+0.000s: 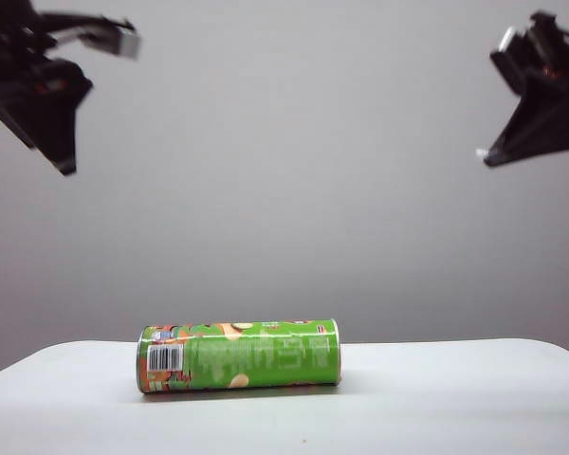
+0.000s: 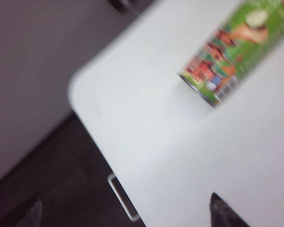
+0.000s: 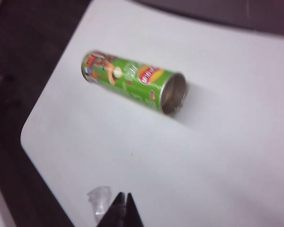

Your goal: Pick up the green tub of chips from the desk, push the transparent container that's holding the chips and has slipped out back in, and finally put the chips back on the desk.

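**A:** What is on the left of the scene?

**B:** The left gripper (image 1: 66, 104) hangs high above the far-left side, well apart from everything. In its wrist view only two dark fingertips (image 2: 222, 210) show, set wide apart with nothing between them, so its jaws stand open and empty.

**A:** And in the middle?

**B:** The green tub of chips (image 1: 239, 356) lies on its side on the desk (image 1: 455, 398), slightly left of centre, barcode end to the left. The right wrist view shows its right end (image 3: 174, 93) as an open metal-rimmed mouth. No transparent container or chips can be made out sticking out of it.

**A:** How would it handle?

**B:** Probably light, a thin-walled cylinder with a smooth, slick skin. It would roll if nudged sideways and could dent under a hard squeeze. A hold across the middle of the body looks safest, leaving the open end free.

**A:** And the right?

**B:** The right gripper (image 1: 536, 104) hangs high at the far right, fingers (image 3: 119, 213) pressed together, with a small piece of clear plastic at their tips.
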